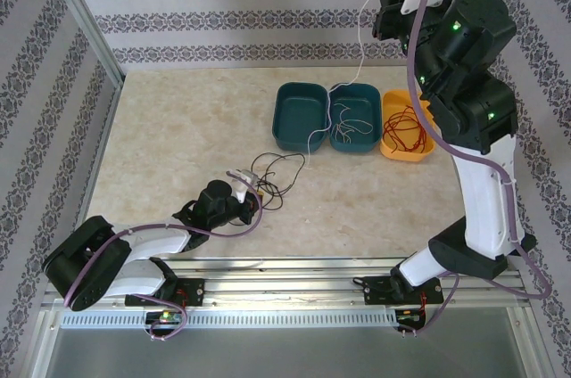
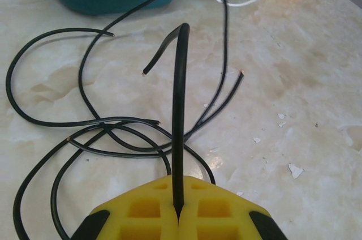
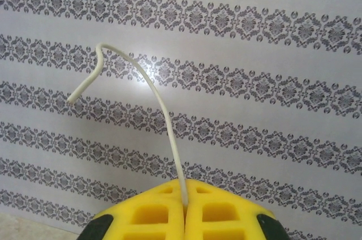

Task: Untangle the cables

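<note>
Two grippers, each clamped on one strand. The left gripper (image 2: 180, 213) pinches a black cable (image 2: 180, 110) low over the table (image 1: 178, 128), among crossed black loops (image 2: 85, 121) too overlapped to count. The right gripper (image 3: 185, 210), held high, pinches one white cable (image 3: 164, 115) trailing down toward three bins: two teal bins (image 1: 290, 139) and one orange bin (image 1: 399, 155) holding red cables (image 1: 410, 127). Step judged: separating by colour. The next move calls for freeing the white strand's lower end.

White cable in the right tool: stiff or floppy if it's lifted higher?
Probably springy rather than limp: the free end of the white cable stands in an arch above the shut right tool. Likely light: its long run hangs slack down to the teal bins. It might drag or snag there.
</note>
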Tool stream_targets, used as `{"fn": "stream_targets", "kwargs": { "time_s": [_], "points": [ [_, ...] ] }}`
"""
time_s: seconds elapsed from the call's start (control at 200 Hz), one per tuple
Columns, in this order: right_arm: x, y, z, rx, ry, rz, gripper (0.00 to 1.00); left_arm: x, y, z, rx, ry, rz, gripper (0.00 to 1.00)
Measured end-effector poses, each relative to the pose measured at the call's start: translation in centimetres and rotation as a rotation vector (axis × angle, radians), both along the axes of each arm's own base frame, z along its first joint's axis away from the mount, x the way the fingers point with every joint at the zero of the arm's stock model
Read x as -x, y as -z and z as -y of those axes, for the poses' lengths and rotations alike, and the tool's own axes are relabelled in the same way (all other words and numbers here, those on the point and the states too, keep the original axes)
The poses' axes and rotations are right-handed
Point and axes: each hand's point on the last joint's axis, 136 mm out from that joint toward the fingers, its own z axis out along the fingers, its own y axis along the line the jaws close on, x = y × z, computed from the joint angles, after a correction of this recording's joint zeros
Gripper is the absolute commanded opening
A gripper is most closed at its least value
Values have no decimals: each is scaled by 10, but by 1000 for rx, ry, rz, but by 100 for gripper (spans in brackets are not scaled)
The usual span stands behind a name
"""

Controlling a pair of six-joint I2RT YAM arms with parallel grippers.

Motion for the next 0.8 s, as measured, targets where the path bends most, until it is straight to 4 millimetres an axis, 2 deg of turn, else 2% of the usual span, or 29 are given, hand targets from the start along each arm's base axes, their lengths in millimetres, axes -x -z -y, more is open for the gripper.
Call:
{"fn": "stream_targets", "kwargs": {
  "time_s": [0.22,0.36,0.45,0.515,0.68,0.735,0.8],
  "points": [
    [21,-6,-2,-25,-85,-4,0,-4,1,-4,-9,-34,0,0],
    [45,7,-3,-52,-166,-47,0,-6,5,-6,-11,-57,-17,0],
    [57,33,-4,-65,-208,-110,0,-7,6,-6,-7,-65,-25,0],
    [60,64,-5,-67,-220,-181,0,-7,6,-6,-1,-68,-28,0],
    [52,136,-9,-54,-207,-359,0,-11,-2,-2,15,-70,-17,0],
    [47,150,-11,-43,-197,-402,0,-12,-5,-2,20,-70,-10,0],
    [46,155,-9,-37,-182,-421,0,-13,-8,-1,25,-71,-6,0]
  ]
}}
